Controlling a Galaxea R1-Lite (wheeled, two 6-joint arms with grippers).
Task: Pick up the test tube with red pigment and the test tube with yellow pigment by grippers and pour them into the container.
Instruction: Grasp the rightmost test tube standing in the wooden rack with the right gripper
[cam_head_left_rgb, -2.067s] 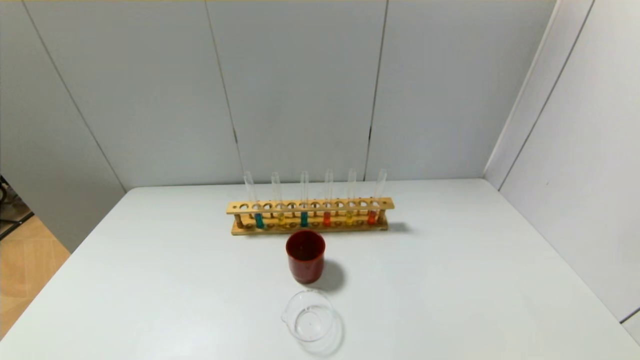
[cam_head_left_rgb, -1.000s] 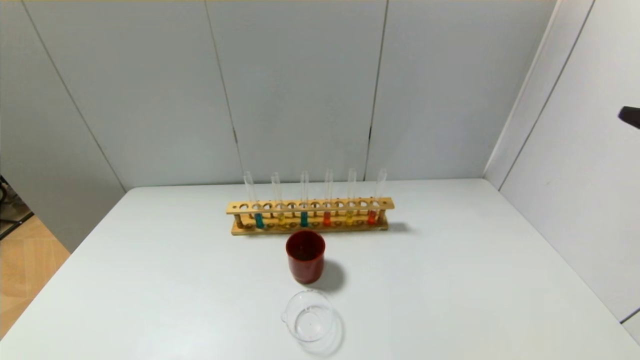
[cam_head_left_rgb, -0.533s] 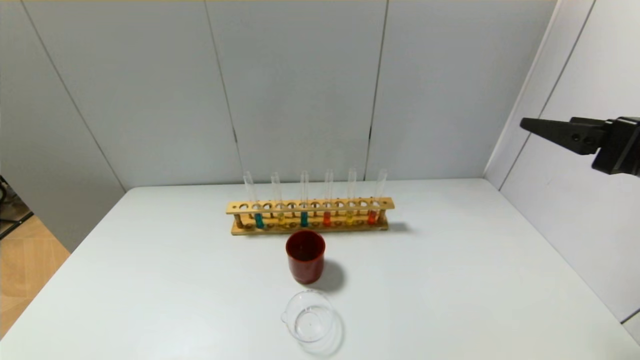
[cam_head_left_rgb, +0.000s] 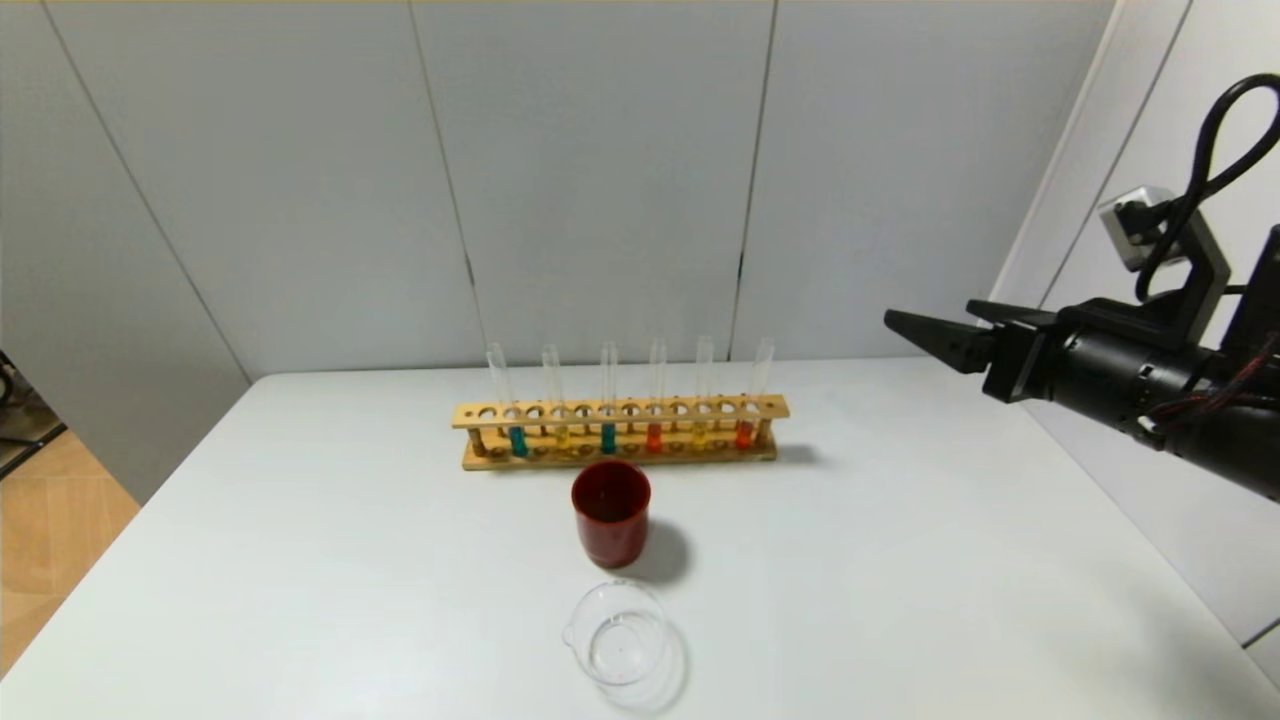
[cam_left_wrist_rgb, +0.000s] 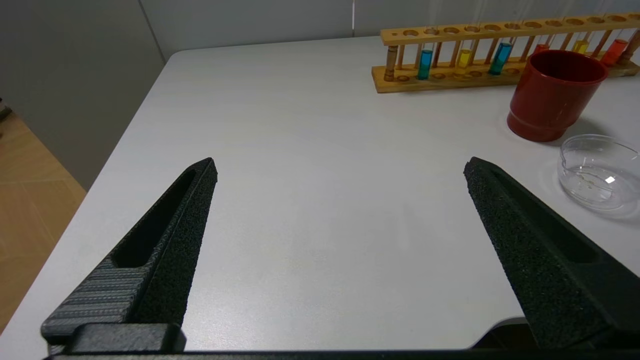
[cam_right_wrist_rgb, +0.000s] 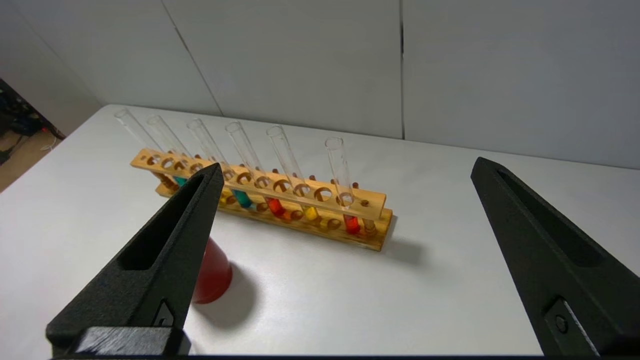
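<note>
A wooden rack (cam_head_left_rgb: 620, 410) at the table's middle back holds several upright test tubes. Two hold red pigment (cam_head_left_rgb: 654, 437) (cam_head_left_rgb: 744, 433) and two hold yellow pigment (cam_head_left_rgb: 561, 437) (cam_head_left_rgb: 699, 435). The clear glass container (cam_head_left_rgb: 617, 632) stands empty near the front edge. My right gripper (cam_head_left_rgb: 930, 315) is open and empty, held high to the right of the rack and pointing toward it; in the right wrist view (cam_right_wrist_rgb: 347, 165) the end red tube (cam_right_wrist_rgb: 351, 223) lies ahead between its fingers. My left gripper (cam_left_wrist_rgb: 340, 162) is open and empty, raised over the table's front left.
A dark-red cup (cam_head_left_rgb: 611, 510) stands between the rack and the container. Two tubes with teal liquid (cam_head_left_rgb: 518, 440) (cam_head_left_rgb: 608, 438) stand in the rack's left half. A wall panel runs close along the table's right side, behind my right arm.
My right arm has come into the head view from the right and reached leftward toward the rack. The tubes, cup and container have not moved.
</note>
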